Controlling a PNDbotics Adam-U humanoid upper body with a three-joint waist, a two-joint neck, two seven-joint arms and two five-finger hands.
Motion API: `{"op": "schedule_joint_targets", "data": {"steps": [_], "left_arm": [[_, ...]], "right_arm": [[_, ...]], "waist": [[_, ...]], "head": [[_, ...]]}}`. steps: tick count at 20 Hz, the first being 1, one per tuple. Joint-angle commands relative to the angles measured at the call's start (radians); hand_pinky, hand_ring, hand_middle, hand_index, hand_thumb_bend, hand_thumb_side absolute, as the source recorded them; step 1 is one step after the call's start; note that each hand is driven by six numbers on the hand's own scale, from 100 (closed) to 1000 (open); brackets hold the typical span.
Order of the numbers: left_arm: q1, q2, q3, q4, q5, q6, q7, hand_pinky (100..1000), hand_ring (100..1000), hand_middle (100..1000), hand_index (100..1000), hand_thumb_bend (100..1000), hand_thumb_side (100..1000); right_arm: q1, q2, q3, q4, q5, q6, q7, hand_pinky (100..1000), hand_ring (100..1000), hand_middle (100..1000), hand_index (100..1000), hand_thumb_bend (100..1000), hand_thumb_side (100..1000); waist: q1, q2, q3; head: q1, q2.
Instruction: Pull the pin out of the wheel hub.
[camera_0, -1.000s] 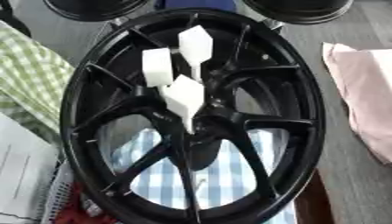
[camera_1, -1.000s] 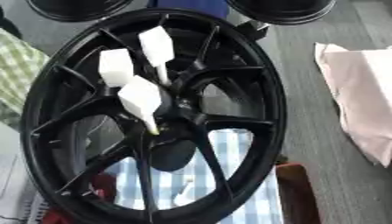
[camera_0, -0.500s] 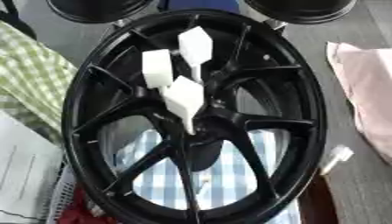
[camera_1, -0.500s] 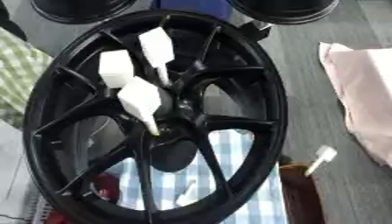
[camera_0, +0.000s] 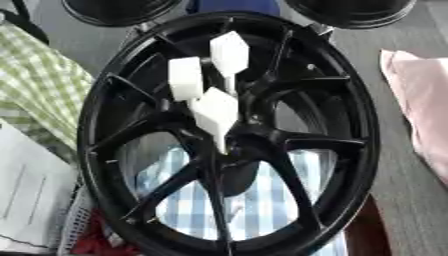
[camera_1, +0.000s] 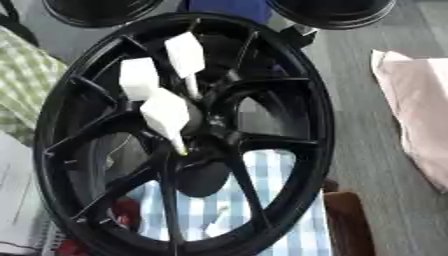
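Observation:
A large black spoked wheel hub (camera_0: 363, 150) stands tilted and fills most of both views. Three white pins with cube-shaped heads stick out around its centre. One pin (camera_0: 229, 52) is uppermost, a second pin (camera_0: 185, 77) sits to its left, and the third pin (camera_0: 215, 112) is lowest, its thin shaft pointing down toward the hub's middle. Neither of my hands shows in either view, and nothing touches the pins.
A blue-and-white checked cloth (camera_0: 262, 200) lies under the hub. Green checked fabric (camera_0: 44, 85) and white paper (camera_0: 26, 195) are on the left, a pink cloth (camera_0: 424, 110) on the right. Two dark round objects (camera_0: 114, 10) sit at the far edge. A brown block (camera_1: 350, 220) is lower right.
Half a second ago a small white object showed by the hub's lower right rim; it is gone now. The hub and its three pins have not moved.

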Motion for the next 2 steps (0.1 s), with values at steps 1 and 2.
{"op": "schedule_joint_targets", "data": {"steps": [1,2], "left_arm": [[-0.006,0.013,0.001,-0.018,0.003,-0.002,-0.006,737,575,669,703,474,676],[-0.006,0.013,0.0,-0.018,0.003,-0.002,-0.007,737,575,669,703,475,675]], "right_arm": [[-0.033,0.005,0.026,-0.026,-0.001,-0.008,0.028,805,676,629,712,639,100],[-0.046,0.015,0.035,-0.026,-0.003,-0.014,0.035,807,677,630,714,576,113]], "waist": [[-0.002,-0.021,0.003],[-0.003,-0.021,0.005]], "head": [[-0.004,-0.011],[-0.004,-0.011]]}}
